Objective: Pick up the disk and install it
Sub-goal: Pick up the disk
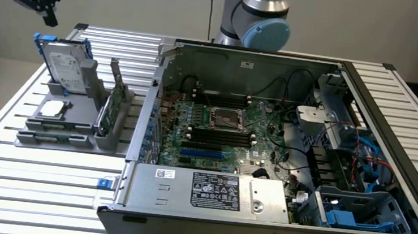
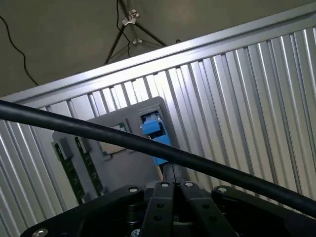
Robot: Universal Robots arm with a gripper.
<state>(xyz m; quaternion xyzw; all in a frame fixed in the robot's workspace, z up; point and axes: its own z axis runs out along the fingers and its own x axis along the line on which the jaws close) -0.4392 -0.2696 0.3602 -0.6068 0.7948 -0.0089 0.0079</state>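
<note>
In the exterior view the gripper (image 1: pixel 45 15) hangs at eleven o'clock from the disk (image 1: pixel 66 66), well above it, with its fingers (image 2: pixel 160 202) pressed together on nothing. The disk stands on edge in a grey rack (image 1: pixel 71 139), probably so that its blue-framed top edge can be reached from above. At the rack's three o'clock the case (image 1: pixel 236 62) lies open, and its blue bay (image 1: pixel 352 217) at five o'clock looks ready to take the disk.
</note>
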